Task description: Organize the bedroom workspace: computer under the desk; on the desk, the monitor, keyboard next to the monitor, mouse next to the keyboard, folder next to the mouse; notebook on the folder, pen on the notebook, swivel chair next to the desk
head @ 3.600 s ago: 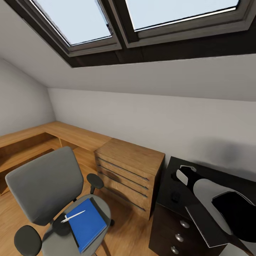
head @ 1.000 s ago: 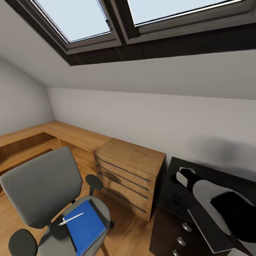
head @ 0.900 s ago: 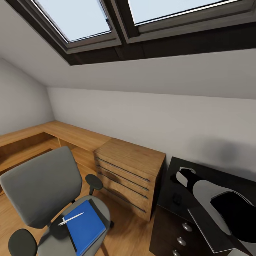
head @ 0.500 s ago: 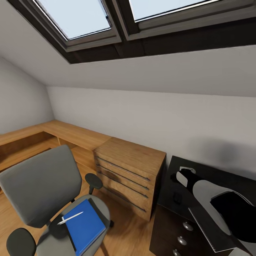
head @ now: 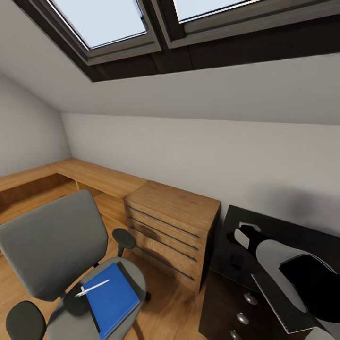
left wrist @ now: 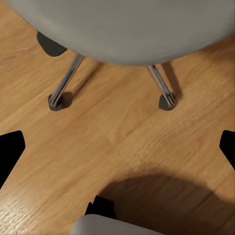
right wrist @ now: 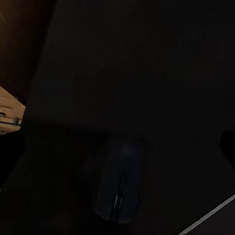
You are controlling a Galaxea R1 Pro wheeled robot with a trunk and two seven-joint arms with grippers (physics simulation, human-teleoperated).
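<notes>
The desk (head: 278, 231) is the biggest thing here, glossy black at my right, its drawer unit beside the light-wood chest (head: 172, 226). My right arm reaches over the desk top, I judge to settle the small things there. The swivel chair (head: 56, 245) stands to my left on the wood floor, apart from the desk, so it has yet to be brought alongside. On its seat lies the folder (head: 113, 300), bright blue and flat, with the pen (head: 92, 288) resting across its far left corner; both wait to be carried over. The monitor (head: 278, 302) shows as a thin-edged dark panel on the desk under my forearm. Smallest is the mouse (right wrist: 120, 188), lying on the dark desk top below my right gripper (right wrist: 117, 147), untouched. Both sets of fingers are spread wide, holding nothing; my left gripper (left wrist: 117, 147) hangs over the chair's chrome legs.
</notes>
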